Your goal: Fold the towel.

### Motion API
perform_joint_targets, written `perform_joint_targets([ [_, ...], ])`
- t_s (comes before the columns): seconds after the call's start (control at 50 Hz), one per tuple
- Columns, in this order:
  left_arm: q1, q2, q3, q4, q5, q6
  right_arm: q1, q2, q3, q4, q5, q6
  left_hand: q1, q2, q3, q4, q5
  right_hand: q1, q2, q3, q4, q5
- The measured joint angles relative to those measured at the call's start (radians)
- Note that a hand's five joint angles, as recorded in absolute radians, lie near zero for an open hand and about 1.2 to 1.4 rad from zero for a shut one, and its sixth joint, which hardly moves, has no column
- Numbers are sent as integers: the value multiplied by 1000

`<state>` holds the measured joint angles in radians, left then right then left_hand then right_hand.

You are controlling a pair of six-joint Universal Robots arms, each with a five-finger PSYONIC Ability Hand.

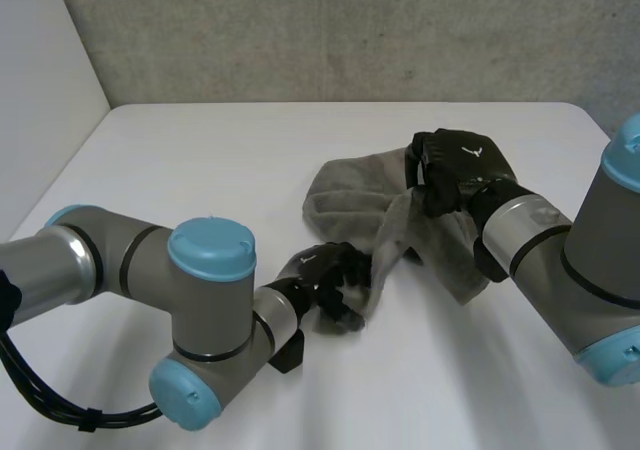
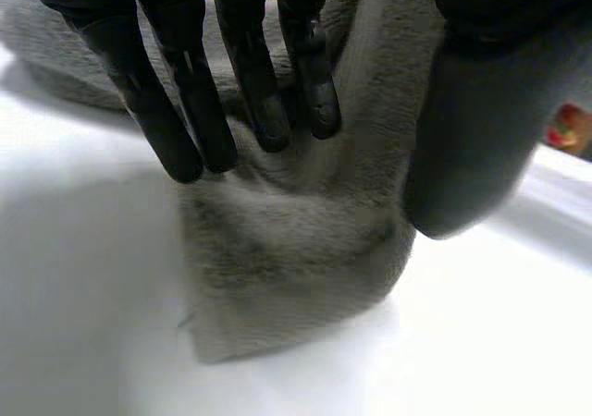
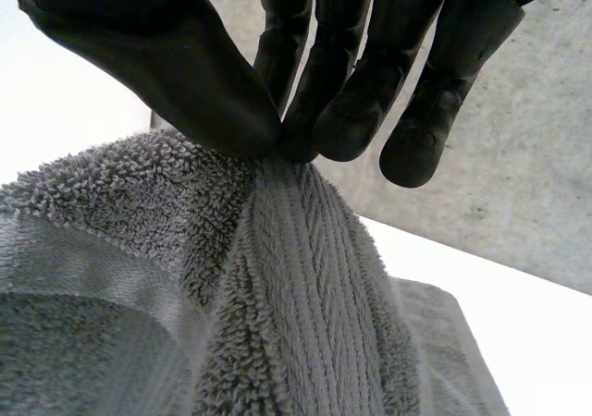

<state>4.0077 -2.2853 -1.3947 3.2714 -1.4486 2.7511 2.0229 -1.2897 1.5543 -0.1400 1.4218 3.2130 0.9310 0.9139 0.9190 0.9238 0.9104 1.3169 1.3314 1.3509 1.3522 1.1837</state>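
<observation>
Low, left of centre: left hand straight-fingered on the near end of the towel, part-open around it. Mid-frame: towel bunched. Upper right: right hand pinching a raised ridge between thumb and fingertips. Likely mid-fold; next, carry ridge across without dragging the near end.

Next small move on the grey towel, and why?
Probably draw the right hand away from the left hand to stretch the crumpled grey terry towel out: it pinches a raised fold, and the left hand sits at the towel's near end.
</observation>
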Motion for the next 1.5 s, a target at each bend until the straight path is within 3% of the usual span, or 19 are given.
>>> perform_joint_targets([
  [0.08,1,-7,13,-11,-52,4,17,-25,15,-1,-2,39,288,302,303,300,301,0,0,0,0,0],
  [0.2,6,-8,18,-18,-87,13,30,-61,27,-7,-4,63,503,578,592,575,550,0,0,0,0,0],
  [0.5,93,134,9,-27,-81,38,19,-40,-72,72,-46,-16,503,594,620,594,558,0,0,0,0,0],
  [0.66,147,221,3,-36,-76,201,17,62,-208,270,-133,-208,503,598,620,594,558,0,0,0,0,0],
  [0.74,151,175,3,-38,-83,310,23,144,-264,325,-144,-285,503,598,620,594,558,0,0,0,0,0],
  [0.86,160,117,65,-39,-90,370,32,225,-333,353,-133,-310,503,598,621,594,558,0,0,0,0,0],
  [1.0,223,164,226,-86,-102,368,67,209,-417,289,-107,-218,503,603,622,594,558,0,0,0,0,0],
  [1.18,276,349,362,-94,-109,316,100,-22,-409,-38,-100,-26,503,603,623,594,558,0,0,0,0,0],
  [1.26,289,403,350,-51,-106,291,101,-57,-419,-83,-106,1,503,603,623,594,558,0,0,0,0,0],
  [1.32,307,426,315,-30,-104,276,109,-14,-473,13,-124,-15,503,603,624,594,558,0,0,0,0,0],
  [1.44,370,422,191,-27,-102,273,158,185,-608,398,-162,-179,503,605,624,594,558,0,0,0,0,0],
  [1.5,392,395,144,-31,-100,277,187,238,-613,480,-165,-239,503,612,625,594,558,0,0,0,0,0],
])
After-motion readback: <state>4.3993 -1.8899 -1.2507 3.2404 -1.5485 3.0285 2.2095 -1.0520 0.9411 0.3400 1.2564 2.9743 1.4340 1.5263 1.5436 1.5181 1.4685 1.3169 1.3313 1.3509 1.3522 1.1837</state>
